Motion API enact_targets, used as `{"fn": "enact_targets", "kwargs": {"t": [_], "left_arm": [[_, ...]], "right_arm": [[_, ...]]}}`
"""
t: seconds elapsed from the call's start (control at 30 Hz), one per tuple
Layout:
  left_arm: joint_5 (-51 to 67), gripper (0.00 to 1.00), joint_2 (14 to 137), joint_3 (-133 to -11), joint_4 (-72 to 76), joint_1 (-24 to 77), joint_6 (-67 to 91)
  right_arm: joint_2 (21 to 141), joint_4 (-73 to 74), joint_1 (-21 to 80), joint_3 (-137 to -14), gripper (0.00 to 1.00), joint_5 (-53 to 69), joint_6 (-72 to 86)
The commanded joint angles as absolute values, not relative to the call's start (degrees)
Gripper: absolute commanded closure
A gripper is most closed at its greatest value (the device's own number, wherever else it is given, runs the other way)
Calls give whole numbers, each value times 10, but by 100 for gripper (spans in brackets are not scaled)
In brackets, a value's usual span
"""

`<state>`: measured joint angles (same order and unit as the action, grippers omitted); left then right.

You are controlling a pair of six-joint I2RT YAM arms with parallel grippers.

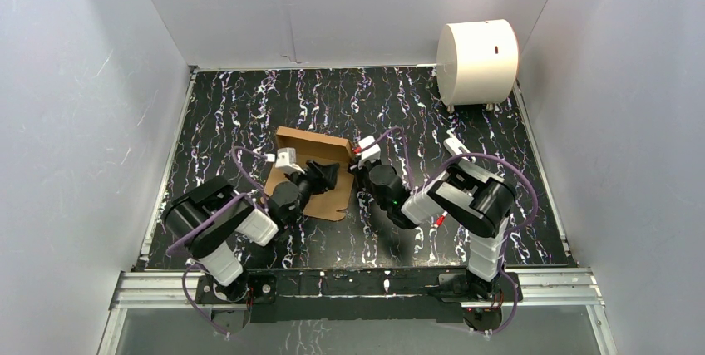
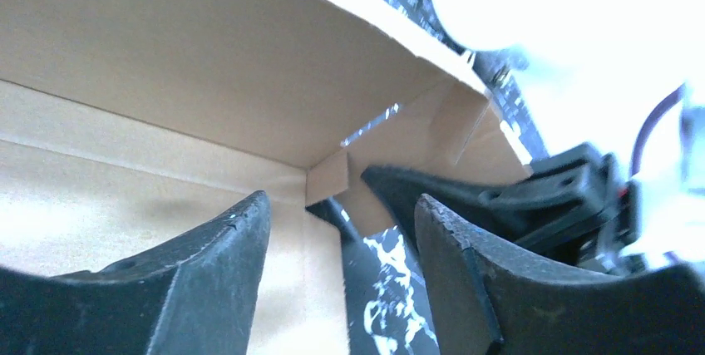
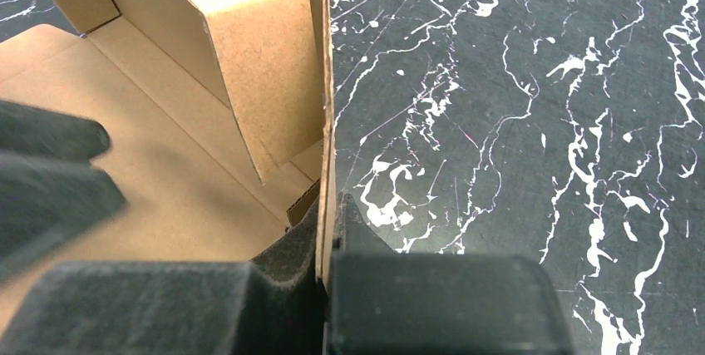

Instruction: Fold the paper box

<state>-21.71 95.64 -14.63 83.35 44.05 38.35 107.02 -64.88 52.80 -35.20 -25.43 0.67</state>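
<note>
The right tool (image 3: 327, 234) is clenched on the upright right-hand wall of the plain brown thin cardboard paper box (image 3: 175, 172), wall edge pinched between both fingers. The left tool (image 2: 341, 230) is released, jaws apart with nothing between them, over the box floor near the inner corner. The right tool's fingers sit just beside it, crowding that corner. Box partly folded: far and right walls standing, floor flat on the black white-veined bench (image 1: 249, 106), mid-bench between the arms. Large white cylinder (image 1: 476, 61) at the far right corner, well apart. White walls (image 1: 75, 122) enclose the bench on three sides.
</note>
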Motion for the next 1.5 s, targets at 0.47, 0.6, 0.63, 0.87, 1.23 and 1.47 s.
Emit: {"fn": "enact_targets", "kwargs": {"t": [0.47,0.6,0.63,0.87,1.23,1.47], "left_arm": [[-147,24,905,-170,835,308,706],[-116,31,930,-185,836,278,757],[-107,33,934,-190,836,273,763],[-82,47,961,-219,852,255,808],[-37,82,1007,-231,897,250,897],[-26,100,1034,-222,949,252,932]], "right_arm": [[1107,-682,539,-372,100,-324,12],[1106,-686,540,-368,100,-325,9],[1106,-687,540,-368,100,-326,9],[1109,-689,542,-370,100,-327,6],[1110,-691,548,-374,100,-338,3],[1103,-666,555,-392,100,-388,45]]}}
